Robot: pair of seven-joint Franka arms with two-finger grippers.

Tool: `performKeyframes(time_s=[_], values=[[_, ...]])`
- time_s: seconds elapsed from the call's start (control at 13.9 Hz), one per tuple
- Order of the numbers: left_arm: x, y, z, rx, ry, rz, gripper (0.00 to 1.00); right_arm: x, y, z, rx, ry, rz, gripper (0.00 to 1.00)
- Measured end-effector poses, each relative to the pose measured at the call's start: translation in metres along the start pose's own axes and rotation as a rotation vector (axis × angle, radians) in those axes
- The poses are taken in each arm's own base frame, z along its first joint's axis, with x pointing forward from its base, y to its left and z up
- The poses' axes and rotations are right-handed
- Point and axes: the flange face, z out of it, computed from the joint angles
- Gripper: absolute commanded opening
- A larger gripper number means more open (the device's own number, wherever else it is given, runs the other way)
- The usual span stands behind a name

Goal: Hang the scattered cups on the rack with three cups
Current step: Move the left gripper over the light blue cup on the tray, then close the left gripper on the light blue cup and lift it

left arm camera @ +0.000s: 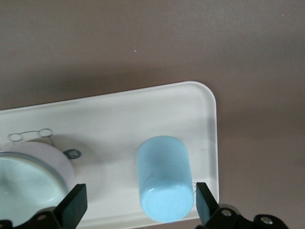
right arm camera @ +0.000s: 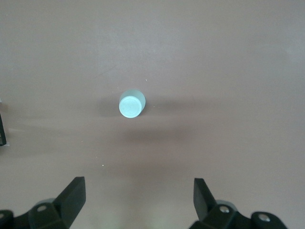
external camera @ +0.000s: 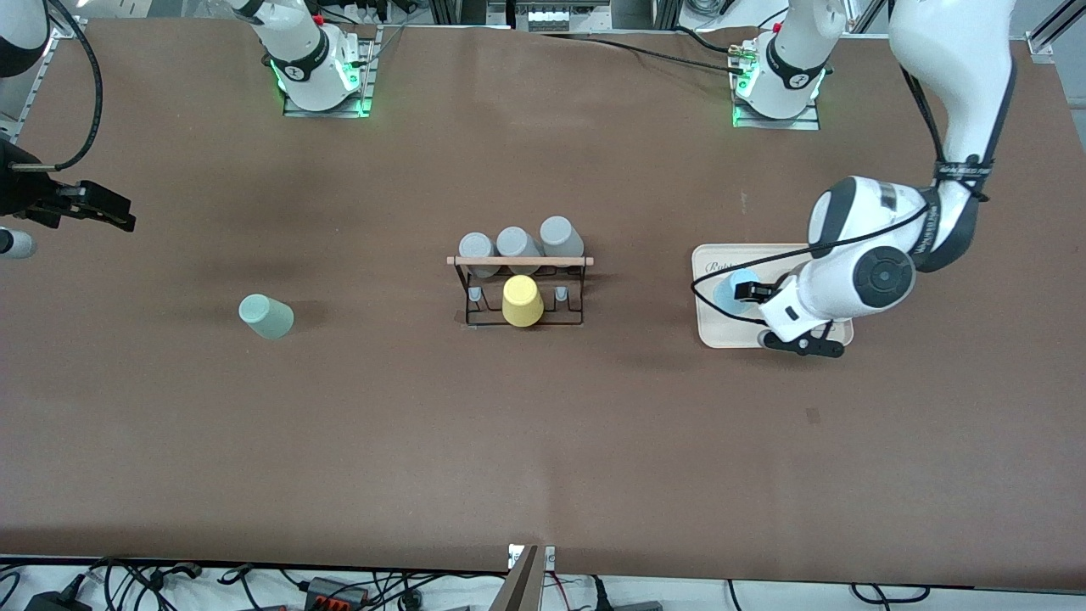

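Step in hand: picking light blue cup from cream tray. Left end effector over it, fingers apart; next, lower and clamp. Right end effector waits spread, high above sage green cup.

A cream tray lies on the brown worktop, toward the left arm's end; cables trail along the worktop's near edge.

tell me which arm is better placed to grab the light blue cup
Left. The left gripper hangs open right over the light blue cup on the cream tray. The right gripper is open over bare table near the sage green cup.
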Motion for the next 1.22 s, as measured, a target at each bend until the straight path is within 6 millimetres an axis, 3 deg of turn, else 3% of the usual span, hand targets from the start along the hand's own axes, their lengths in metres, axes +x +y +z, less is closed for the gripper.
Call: performKeyframes(time_s=[0.29,0.65,1.22], values=[[-0.012,0.001,0.029,-0.015,-0.005,-0.016,1.00,0.000,0.008,-0.002,0.025,0.004,0.090,1.00],[-0.016,0.004,0.032,-0.056,-0.019,-0.116,1.00,-0.002,0.009,-0.009,0.027,0.018,0.114,1.00],[-0.022,0.012,0.043,-0.054,-0.045,-0.135,0.98,-0.007,0.008,-0.013,0.033,0.011,0.117,1.00]])
